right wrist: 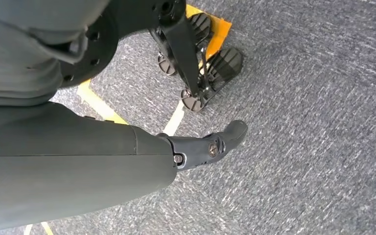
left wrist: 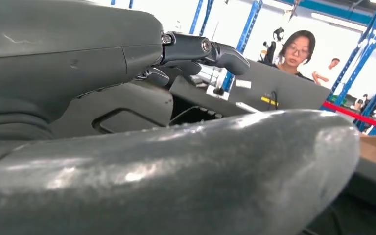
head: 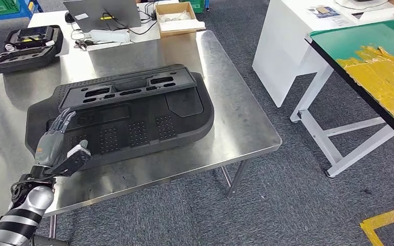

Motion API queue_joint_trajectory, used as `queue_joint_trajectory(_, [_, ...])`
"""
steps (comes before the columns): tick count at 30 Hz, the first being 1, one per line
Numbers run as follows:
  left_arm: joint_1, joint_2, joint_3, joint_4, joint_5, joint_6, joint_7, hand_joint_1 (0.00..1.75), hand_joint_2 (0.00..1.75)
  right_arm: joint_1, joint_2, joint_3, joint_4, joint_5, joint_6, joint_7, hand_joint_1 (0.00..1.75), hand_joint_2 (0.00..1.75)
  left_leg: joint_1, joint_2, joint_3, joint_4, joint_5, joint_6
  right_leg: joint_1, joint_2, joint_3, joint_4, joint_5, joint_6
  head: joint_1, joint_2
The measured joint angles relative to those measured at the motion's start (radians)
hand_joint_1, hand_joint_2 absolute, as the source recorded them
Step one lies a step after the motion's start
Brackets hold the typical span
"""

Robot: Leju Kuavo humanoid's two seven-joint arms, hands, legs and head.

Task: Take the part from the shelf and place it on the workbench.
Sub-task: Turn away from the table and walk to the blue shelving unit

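The part (head: pixel 133 110), a large flat black plastic panel with slots and perforated patches, lies on the steel workbench (head: pixel 241 128). My left hand (head: pixel 59 143) is at the panel's near left corner, its fingers stretched out just above the top face and its thumb at the front edge, gripping nothing. The left wrist view has the dark fingers (left wrist: pixel 200 49) held straight over the panel (left wrist: pixel 127 107), with the thick thumb (left wrist: pixel 176 171) in the foreground. My right hand (right wrist: pixel 205 147) hangs over the grey carpet, fingers straight and empty.
Behind the panel on the workbench are a black foam case (head: pixel 23 46), a laptop (head: pixel 102 13) with cables and a cardboard box (head: pixel 177 18). A white table (head: pixel 287 36) and a green-topped table (head: pixel 379 66) with yellow tape stand to the right. A person (left wrist: pixel 296 51) stands beyond the bench.
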Motion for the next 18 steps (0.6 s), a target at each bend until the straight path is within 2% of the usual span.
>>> queue_joint_trajectory(2, [0.0, -0.001, 0.004, 0.002, -0.001, 0.003, -0.002, 0.0, 0.0, -0.001, 0.0, 0.0, 0.0, 0.0, 0.0, 0.0, 0.0, 0.0, -0.001, -0.001, -0.004, 0.002, 0.004, -0.013, 0.004, 0.001, 0.005, -0.01, 0.007, -0.014, -0.003, 0.0])
queue_joint_trajectory(4, [0.001, -0.002, 0.008, 0.004, -0.001, 0.004, -0.003, 0.0, 0.0, -0.002, 0.001, -0.001, 0.0, 0.0, 0.0, 0.0, 0.0, 0.0, 0.003, -0.002, -0.012, 0.015, -0.006, -0.026, -0.002, 0.0, 0.001, -0.017, 0.012, -0.029, -0.004, 0.0])
queue_joint_trajectory(5, [0.001, -0.002, 0.01, 0.004, -0.002, 0.004, -0.004, 0.0, 0.0, -0.002, 0.001, -0.001, 0.0, 0.0, 0.001, 0.0, 0.0, 0.0, 0.005, -0.001, -0.02, 0.033, -0.025, -0.032, -0.005, 0.0, -0.002, -0.02, 0.016, -0.036, -0.005, 0.0])
queue_joint_trajectory(6, [0.001, -0.002, 0.013, 0.005, -0.001, 0.005, -0.004, 0.0, 0.0, -0.002, 0.002, -0.001, 0.0, 0.001, 0.001, 0.0, 0.0, 0.0, 0.008, -0.001, -0.036, 0.073, -0.059, -0.038, -0.008, -0.002, -0.005, -0.022, 0.02, -0.042, -0.007, 0.0])
queue_joint_trajectory(7, [0.002, -0.003, 0.014, 0.008, -0.001, 0.005, -0.004, 0.0, 0.0, -0.002, 0.001, -0.001, 0.0, 0.001, 0.001, 0.0, 0.0, 0.0, 0.01, 0.0, -0.061, 0.137, -0.105, -0.044, -0.007, -0.003, -0.011, -0.022, 0.025, -0.047, -0.009, 0.0])
queue_joint_trajectory(9, [0.005, -0.004, 0.016, 0.013, -0.001, 0.005, -0.004, 0.0, 0.0, -0.002, 0.001, -0.001, 0.0, 0.002, 0.001, 0.0, 0.0, 0.0, 0.017, 0.0, -0.108, 0.267, -0.175, -0.055, -0.005, -0.005, -0.027, -0.021, 0.035, -0.051, -0.011, 0.0])
queue_joint_trajectory(10, [0.007, -0.005, 0.016, 0.015, -0.001, 0.005, -0.004, 0.0, 0.0, -0.001, 0.001, -0.001, 0.0, 0.003, 0.001, 0.0, 0.0, 0.0, 0.021, 0.001, -0.113, 0.296, -0.183, -0.059, -0.005, -0.005, -0.036, -0.019, 0.04, -0.05, -0.011, 0.0])
queue_joint_trajectory(11, [0.008, -0.006, 0.017, 0.016, -0.001, 0.005, -0.005, 0.0, 0.0, -0.001, 0.001, -0.001, 0.0, 0.003, 0.001, 0.0, 0.0, 0.0, 0.025, 0.001, -0.095, 0.28, -0.169, -0.063, -0.006, -0.005, -0.045, -0.016, 0.045, -0.047, -0.011, 0.0])
queue_joint_trajectory(13, [0.007, -0.007, 0.019, 0.018, -0.002, 0.005, -0.006, 0.0, 0.0, -0.001, 0.002, -0.001, 0.0, 0.005, 0.001, 0.001, 0.0, 0.0, 0.033, 0.001, -0.01, 0.156, -0.116, -0.07, -0.01, -0.005, -0.061, -0.006, 0.051, -0.038, -0.011, 0.0])
queue_joint_trajectory(14, [0.006, -0.008, 0.019, 0.018, -0.002, 0.005, -0.006, 0.0, 0.0, -0.001, 0.002, -0.001, 0.0, 0.005, 0.0, 0.001, 0.0, 0.0, 0.033, -0.001, 0.03, 0.095, -0.099, -0.072, -0.01, -0.005, -0.068, -0.001, 0.055, -0.033, -0.011, 0.0])
queue_joint_trajectory(15, [0.006, -0.008, 0.02, 0.018, -0.003, 0.005, -0.006, 0.0, 0.0, -0.001, 0.001, -0.002, -0.001, 0.006, 0.0, 0.001, 0.0, 0.0, 0.033, -0.005, 0.056, 0.054, -0.088, -0.071, -0.01, -0.004, -0.073, 0.004, 0.058, -0.027, -0.011, 0.0])
queue_joint_trajectory(16, [0.006, -0.01, 0.022, 0.018, -0.004, 0.005, -0.006, 0.0, 0.0, -0.002, 0.0, -0.002, -0.001, 0.007, 0.0, 0.001, 0.0, 0.0, 0.031, -0.008, 0.064, 0.037, -0.087, -0.067, -0.008, -0.004, -0.076, 0.008, 0.063, -0.021, -0.011, 0.0])
queue_joint_trajectory(18, [0.006, -0.013, 0.024, 0.019, -0.006, 0.006, -0.006, 0.0, 0.0, -0.001, 0.0, -0.002, -0.001, 0.008, 0.0, 0.001, 0.0, 0.0, 0.025, -0.012, 0.052, 0.042, -0.079, -0.052, -0.006, -0.003, -0.08, 0.007, 0.075, -0.006, -0.01, 0.0])
